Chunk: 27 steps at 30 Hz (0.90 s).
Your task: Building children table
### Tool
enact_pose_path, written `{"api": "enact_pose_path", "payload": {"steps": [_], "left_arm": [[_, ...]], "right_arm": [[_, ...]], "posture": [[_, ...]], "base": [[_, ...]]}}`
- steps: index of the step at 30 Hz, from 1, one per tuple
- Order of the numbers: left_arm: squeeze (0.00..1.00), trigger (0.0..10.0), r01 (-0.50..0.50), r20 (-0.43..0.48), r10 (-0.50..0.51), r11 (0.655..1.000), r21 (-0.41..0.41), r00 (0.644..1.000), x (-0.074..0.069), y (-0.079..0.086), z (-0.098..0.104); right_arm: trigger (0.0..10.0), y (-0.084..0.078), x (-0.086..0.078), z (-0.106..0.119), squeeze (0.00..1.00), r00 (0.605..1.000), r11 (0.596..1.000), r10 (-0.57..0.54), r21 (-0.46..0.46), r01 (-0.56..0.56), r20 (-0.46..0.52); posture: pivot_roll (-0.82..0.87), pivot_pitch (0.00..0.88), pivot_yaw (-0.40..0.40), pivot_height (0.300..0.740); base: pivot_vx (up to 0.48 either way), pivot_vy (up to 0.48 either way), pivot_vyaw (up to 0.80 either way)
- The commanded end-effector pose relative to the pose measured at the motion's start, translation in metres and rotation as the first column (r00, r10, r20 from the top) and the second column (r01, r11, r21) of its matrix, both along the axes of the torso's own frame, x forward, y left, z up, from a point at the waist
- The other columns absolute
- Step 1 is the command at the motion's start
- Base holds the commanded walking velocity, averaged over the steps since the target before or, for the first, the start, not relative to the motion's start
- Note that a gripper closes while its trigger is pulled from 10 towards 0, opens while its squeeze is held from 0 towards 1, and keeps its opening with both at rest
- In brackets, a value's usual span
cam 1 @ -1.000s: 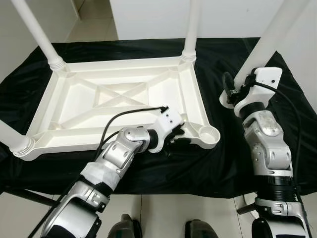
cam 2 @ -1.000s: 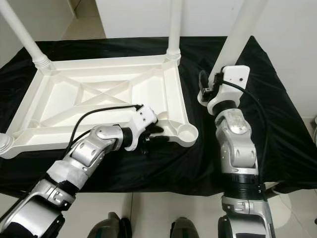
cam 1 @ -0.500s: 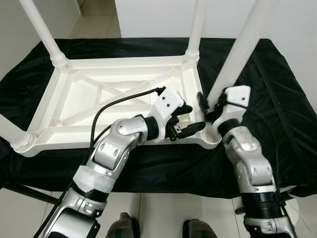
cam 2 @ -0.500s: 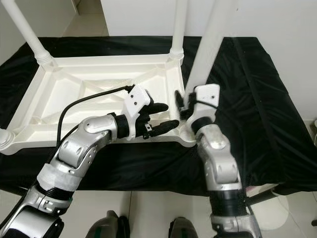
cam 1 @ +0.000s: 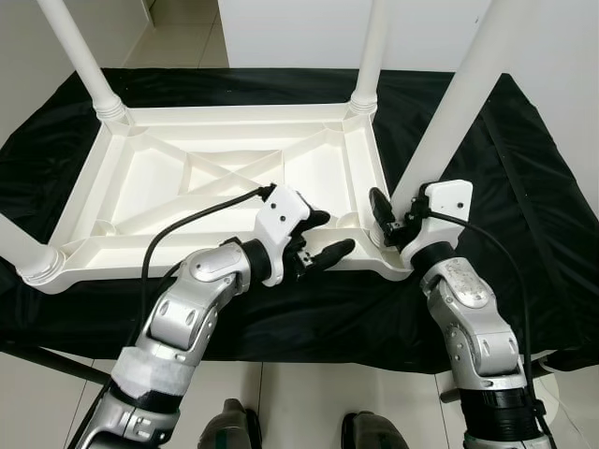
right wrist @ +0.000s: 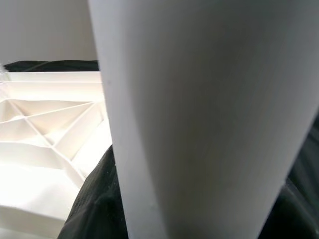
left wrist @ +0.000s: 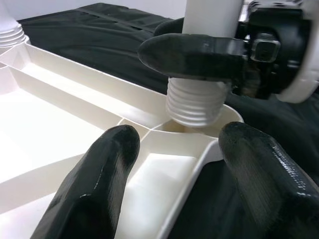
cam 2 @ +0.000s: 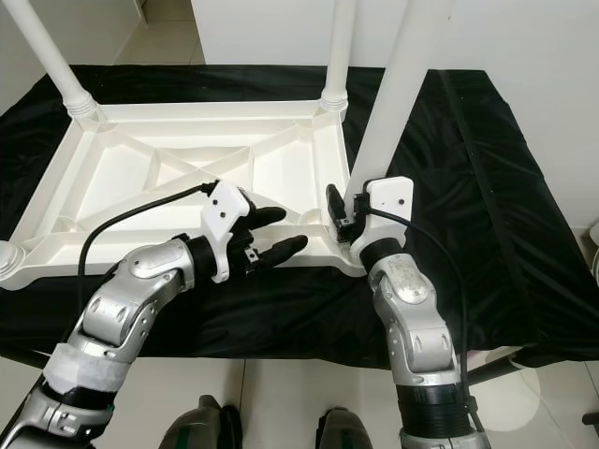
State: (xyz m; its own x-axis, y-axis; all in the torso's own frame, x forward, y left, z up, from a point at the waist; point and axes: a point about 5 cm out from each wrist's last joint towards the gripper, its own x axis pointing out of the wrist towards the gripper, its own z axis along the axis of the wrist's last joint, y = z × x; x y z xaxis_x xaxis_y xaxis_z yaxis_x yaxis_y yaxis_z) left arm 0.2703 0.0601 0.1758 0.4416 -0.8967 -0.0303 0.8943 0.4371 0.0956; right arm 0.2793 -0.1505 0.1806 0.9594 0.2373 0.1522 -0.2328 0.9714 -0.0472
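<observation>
There, table leg (cam 1: 449, 112) upright within right gripper (cam 1: 388, 213) jaws.

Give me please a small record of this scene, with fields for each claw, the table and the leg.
surface: black cloth
table: white plastic table top, upside down on the cloth
legs fitted: three white legs, upright in three corners
fourth leg: white plastic table leg, threaded end at the near right corner socket, not screwed in
right claw: shut on the leg, low on it
left claw: open, beside the socket, holding nothing
</observation>
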Motion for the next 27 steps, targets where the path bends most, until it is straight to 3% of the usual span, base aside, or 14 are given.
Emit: {"api": "enact_pose_path", "payload": {"steps": [1, 7, 10, 14, 22, 27], "left_arm": [[0.00, 10.0, -0.088, 0.010, 0.088, 0.996, -0.014, 0.996, 0.003, 0.005, 0.003], [0.00, 10.0, -0.088, -0.005, 0.088, 0.995, -0.042, 0.996, -0.005, 0.003, 0.007], [0.00, 10.0, -0.107, -0.030, 0.107, 0.994, -0.011, 0.994, -0.007, 0.001, 0.003], [0.00, 10.0, -0.120, -0.056, 0.117, 0.991, -0.050, 0.991, -0.009, -0.001, 0.006], [0.00, 10.0, -0.092, -0.080, 0.089, 0.995, -0.040, 0.993, -0.014, 0.000, 0.009], [0.00, 10.0, -0.109, -0.083, 0.106, 0.993, -0.032, 0.991, -0.015, 0.002, 0.011]], "right_arm": [[10.0, -0.002, -0.002, 0.001, 0.00, 1.000, 1.000, -0.004, -0.007, 0.004, 0.004], [10.0, -0.007, -0.006, -0.006, 0.00, 1.000, 1.000, -0.012, -0.026, 0.012, -0.020], [10.0, -0.007, -0.010, -0.012, 0.00, 0.999, 0.999, 0.001, -0.035, -0.002, -0.039], [10.0, -0.006, -0.014, -0.017, 0.00, 0.999, 0.998, 0.034, -0.047, -0.036, -0.040], [10.0, 0.000, -0.019, -0.029, 0.00, 0.992, 0.987, 0.110, -0.111, -0.116, -0.054], [10.0, -0.005, -0.021, -0.037, 0.00, 0.991, 0.977, 0.123, -0.167, -0.129, -0.049]], "posture": [[-0.10, 0.077, 0.045, 0.740], [-0.09, 0.078, 0.038, 0.740], [-0.10, 0.083, 0.037, 0.740], [-0.10, 0.083, 0.037, 0.740], [-0.09, 0.088, 0.037, 0.740], [-0.08, 0.092, 0.039, 0.740]], "base": [[0.000, 0.000, 0.00], [0.000, 0.000, 0.00], [0.000, 0.000, 0.00], [0.000, 0.000, 0.00], [0.000, 0.000, 0.00], [0.000, 0.000, 0.00]]}}
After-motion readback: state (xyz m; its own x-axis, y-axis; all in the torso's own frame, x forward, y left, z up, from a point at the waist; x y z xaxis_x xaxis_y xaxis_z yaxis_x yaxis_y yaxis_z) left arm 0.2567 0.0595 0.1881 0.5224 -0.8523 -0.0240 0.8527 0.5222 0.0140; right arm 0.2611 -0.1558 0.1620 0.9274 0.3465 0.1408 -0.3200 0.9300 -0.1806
